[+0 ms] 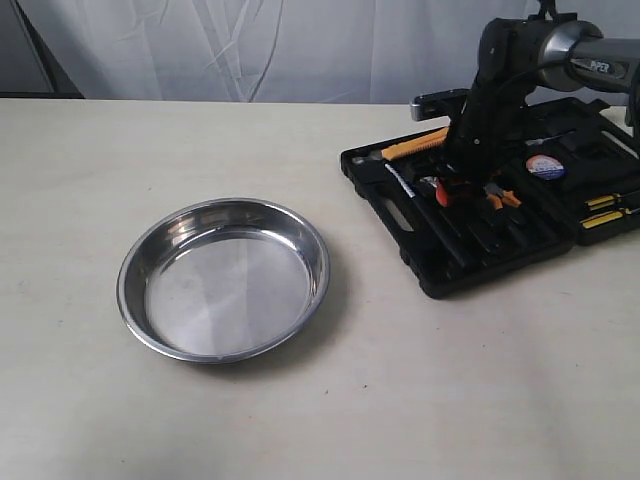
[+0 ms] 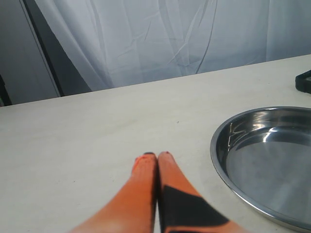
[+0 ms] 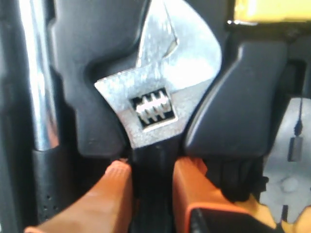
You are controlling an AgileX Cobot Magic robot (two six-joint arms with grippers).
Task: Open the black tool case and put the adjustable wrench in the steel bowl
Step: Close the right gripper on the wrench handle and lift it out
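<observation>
The black tool case point(image 1: 400, 215) lies open at the right of the table. My right gripper point(image 1: 462, 185) reaches down into it. In the right wrist view its orange fingers point(image 3: 116, 179) press both sides of the black handle of the adjustable wrench point(image 3: 160, 97), which lies in its moulded slot with the silver head showing beyond the fingertips; the right gripper point(image 3: 151, 167) is shut on it. The steel bowl point(image 1: 130, 270) stands empty at the table's middle left. My left gripper point(image 2: 157, 155) is shut and holds nothing, raised well over bare table beside the bowl point(image 2: 272, 160).
The case also holds orange-handled pliers point(image 1: 500, 197), a long orange-yellow tool point(image 1: 415, 145), a round tape measure point(image 1: 545, 167) and yellow-handled bits point(image 1: 605, 210). A chrome rod point(image 3: 36, 73) lies beside the wrench. A white curtain hangs behind the table.
</observation>
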